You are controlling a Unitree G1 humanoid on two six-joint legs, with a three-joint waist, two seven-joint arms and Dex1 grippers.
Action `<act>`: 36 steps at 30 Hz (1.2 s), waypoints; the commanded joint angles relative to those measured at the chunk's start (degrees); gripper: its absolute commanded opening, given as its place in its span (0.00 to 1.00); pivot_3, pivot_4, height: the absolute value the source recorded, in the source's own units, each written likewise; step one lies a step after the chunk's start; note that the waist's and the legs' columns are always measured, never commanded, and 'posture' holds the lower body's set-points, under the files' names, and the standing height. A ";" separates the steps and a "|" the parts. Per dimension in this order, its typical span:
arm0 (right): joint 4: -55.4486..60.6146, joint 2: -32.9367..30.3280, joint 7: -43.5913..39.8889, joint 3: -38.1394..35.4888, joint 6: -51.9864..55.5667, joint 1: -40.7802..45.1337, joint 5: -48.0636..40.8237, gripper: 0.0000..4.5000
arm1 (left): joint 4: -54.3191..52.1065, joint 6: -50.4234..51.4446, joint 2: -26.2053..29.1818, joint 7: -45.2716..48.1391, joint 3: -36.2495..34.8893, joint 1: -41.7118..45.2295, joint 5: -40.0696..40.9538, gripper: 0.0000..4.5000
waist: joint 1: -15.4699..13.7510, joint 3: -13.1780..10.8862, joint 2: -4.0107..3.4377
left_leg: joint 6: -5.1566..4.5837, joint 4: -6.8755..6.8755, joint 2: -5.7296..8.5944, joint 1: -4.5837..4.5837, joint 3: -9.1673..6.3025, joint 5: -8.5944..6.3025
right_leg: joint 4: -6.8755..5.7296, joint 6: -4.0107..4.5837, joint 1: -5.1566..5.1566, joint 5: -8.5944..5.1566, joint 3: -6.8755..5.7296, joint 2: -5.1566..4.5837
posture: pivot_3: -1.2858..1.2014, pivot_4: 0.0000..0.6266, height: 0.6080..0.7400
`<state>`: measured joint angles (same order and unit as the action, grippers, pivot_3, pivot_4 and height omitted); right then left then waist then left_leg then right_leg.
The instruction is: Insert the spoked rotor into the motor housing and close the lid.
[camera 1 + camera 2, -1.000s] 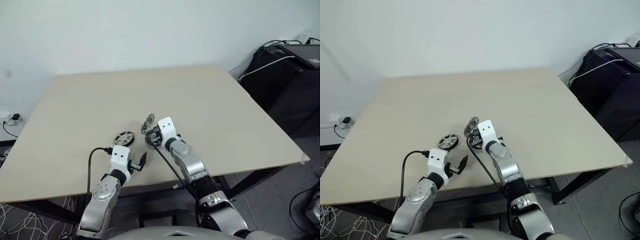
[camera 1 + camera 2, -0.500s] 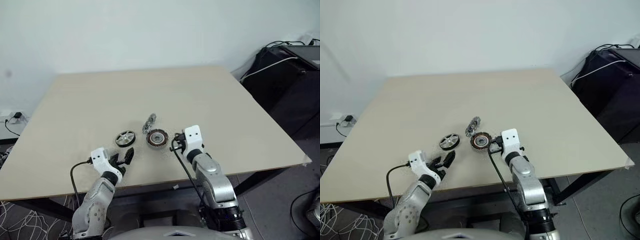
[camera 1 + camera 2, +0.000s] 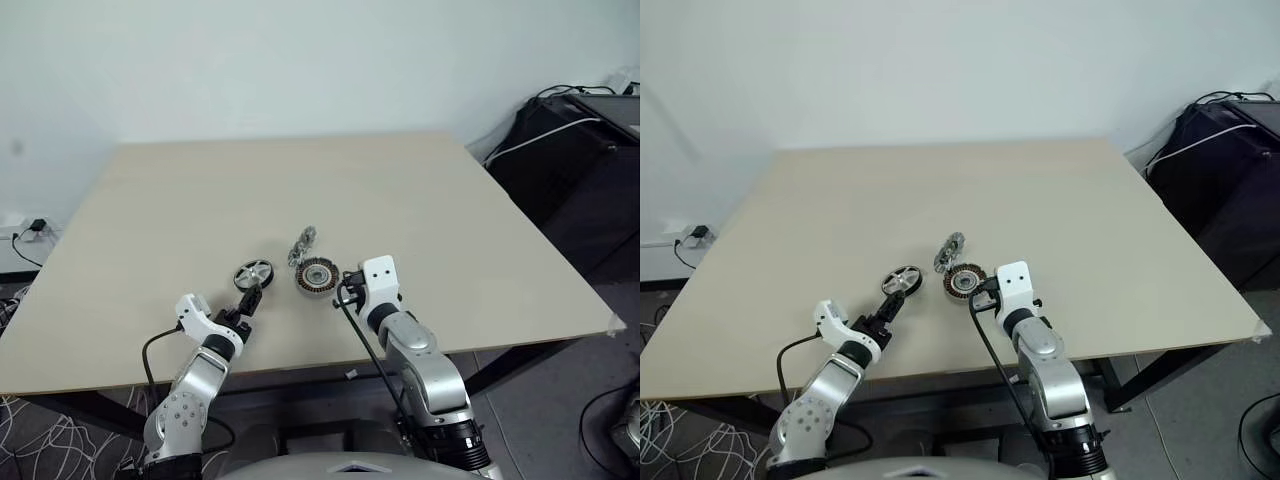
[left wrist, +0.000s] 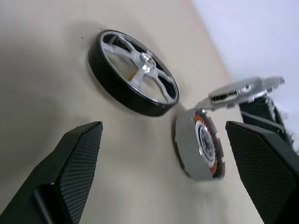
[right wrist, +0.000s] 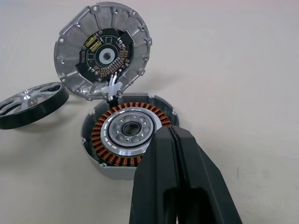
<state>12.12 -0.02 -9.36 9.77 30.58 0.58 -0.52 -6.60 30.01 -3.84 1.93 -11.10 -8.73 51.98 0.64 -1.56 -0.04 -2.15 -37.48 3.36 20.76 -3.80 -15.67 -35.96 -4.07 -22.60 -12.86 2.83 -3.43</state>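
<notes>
the left gripper (image 3: 247, 309) sat near the front edge of the table (image 3: 420, 190), its two black fingers (image 4: 70, 168) spread wide with nothing between them. the spoked rotor (image 3: 253, 273) lay flat just ahead of those fingertips, apart from them. further right, ahead of the right gripper (image 3: 343, 291), the motor housing (image 3: 317, 276) rested with its copper windings facing up – the right wrist view showed the fingertips overlapping its right side. the right gripper's fingers (image 5: 175, 182) were pressed together, empty. the lid (image 5: 103, 50) stood tilted open just beyond the motor housing – its inner face with a circuit board turned toward the right gripper, joined to the motor housing by short white wires (image 5: 112, 88)
</notes>
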 commanded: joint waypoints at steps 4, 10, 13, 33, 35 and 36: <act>2.64 0.23 0.66 0.16 -0.37 0.39 -0.55 0.01 | 2.65 -0.32 -5.61 -2.03 -1.10 3.15 4.65 1.00 | 0.01 -0.01 0.02 | 0.01 0.00 0.01 0.00 0.00 0.00 | 0.00 0.00 0.01 0.00 0.00 0.00 | 0.52 0.00 1.00; 2.49 0.29 0.83 0.19 -0.48 0.48 -0.76 0.01 | 5.90 -1.29 -6.12 -2.21 -1.45 5.92 6.76 1.00 | -0.01 -0.02 0.03 | 0.00 0.00 0.02 0.00 0.00 0.01 | 0.01 0.01 0.00 0.00 0.01 0.01 | 0.52 0.00 1.00; 2.41 0.29 0.81 0.29 -0.53 0.56 -0.82 0.01 | 7.27 -1.74 -6.54 -2.09 -1.02 7.47 7.28 1.00 | 0.00 -0.02 0.03 | 0.00 0.00 0.02 0.00 0.00 0.01 | 0.00 0.01 0.00 0.00 0.00 0.01 | 0.52 0.00 1.00; 2.46 0.18 1.08 0.13 0.23 0.69 -1.27 0.00 | 15.13 -8.29 -8.92 -6.38 -3.80 12.60 10.88 0.96 | 0.03 -0.01 0.06 | 0.04 -0.01 0.02 -0.04 -0.01 0.04 | 0.00 0.02 0.04 0.02 0.01 0.03 | 0.52 0.00 1.00; 2.63 0.07 1.06 0.13 0.33 0.63 -1.27 0.00 | 15.51 -8.43 -8.85 -6.66 -3.49 12.61 11.18 0.86 | 0.06 -0.01 0.07 | 0.05 -0.01 0.01 -0.06 0.00 0.04 | -0.01 0.02 0.06 0.02 0.02 0.04 | 0.52 0.00 1.00; 2.67 0.03 1.07 0.11 0.37 0.61 -1.29 0.00 | 15.60 -8.50 -8.84 -6.66 -3.41 12.61 11.41 0.79 | 0.04 0.00 0.07 | 0.05 -0.01 0.01 -0.06 0.00 0.04 | -0.01 0.02 0.06 0.02 0.01 0.05 | 0.52 0.00 1.00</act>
<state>12.30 -0.08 -8.36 9.79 30.87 0.55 -1.35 8.96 22.62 -4.41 -4.18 -14.19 1.98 63.00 0.68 -1.56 0.03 -2.11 -37.49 3.37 20.70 -3.80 -15.63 -35.97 -4.05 -22.55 -12.84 2.84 -3.38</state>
